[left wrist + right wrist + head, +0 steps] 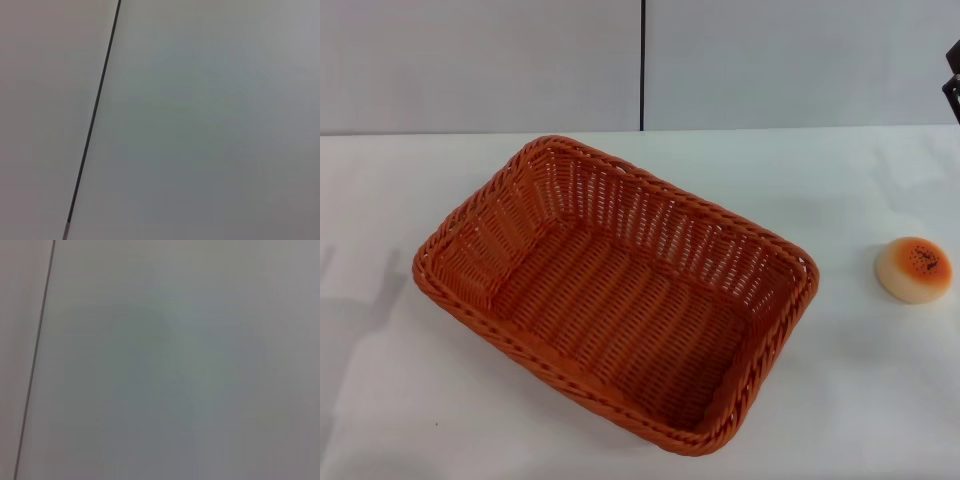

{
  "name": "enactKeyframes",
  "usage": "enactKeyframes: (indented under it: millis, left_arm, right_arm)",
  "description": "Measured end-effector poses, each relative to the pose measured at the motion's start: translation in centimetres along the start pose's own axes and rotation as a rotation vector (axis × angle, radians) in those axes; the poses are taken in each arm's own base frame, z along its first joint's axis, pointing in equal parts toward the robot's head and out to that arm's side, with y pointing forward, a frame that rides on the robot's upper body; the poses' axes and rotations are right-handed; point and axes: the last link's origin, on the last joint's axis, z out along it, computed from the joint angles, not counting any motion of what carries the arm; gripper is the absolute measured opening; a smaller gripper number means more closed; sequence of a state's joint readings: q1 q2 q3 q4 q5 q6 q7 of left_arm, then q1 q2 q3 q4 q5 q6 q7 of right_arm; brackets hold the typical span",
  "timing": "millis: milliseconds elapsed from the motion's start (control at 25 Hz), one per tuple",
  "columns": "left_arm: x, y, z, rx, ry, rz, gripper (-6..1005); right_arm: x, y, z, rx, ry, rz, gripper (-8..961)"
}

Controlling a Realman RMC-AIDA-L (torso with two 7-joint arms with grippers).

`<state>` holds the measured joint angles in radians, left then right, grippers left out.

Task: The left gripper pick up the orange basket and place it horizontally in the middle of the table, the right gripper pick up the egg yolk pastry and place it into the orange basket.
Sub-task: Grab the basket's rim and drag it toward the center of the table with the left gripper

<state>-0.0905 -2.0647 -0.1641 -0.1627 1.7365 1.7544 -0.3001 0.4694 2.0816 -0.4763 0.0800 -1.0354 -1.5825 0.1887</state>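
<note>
The basket (615, 300) sat skewed on the worktop (400, 420), empty, near its middle. The pastry (914, 269) lay well apart to the right. Only a sliver of the right end effector (952, 85) showed at the edge; whether it was open I cannot tell. The left end effector was out of view. Risk: gripping the sloping woven rim off-centre could let the basket tip or slip while being squared.
</note>
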Motion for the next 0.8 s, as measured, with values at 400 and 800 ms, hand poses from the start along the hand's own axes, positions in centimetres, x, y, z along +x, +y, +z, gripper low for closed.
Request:
enactKeyframes:
  millis: [400,800]
  left_arm:
    - [-0.3,0.2,0.4,-0.009,-0.016,-0.006,812]
    - [-1.7,-0.4,3.2,-0.141,-0.137,0.006,812]
  right_arm:
    - [0.2,0.3,-0.2,0.001,0.008,0.012,665]
    - [0.1,0.3,-0.3,-0.002,0.005,0.011,665]
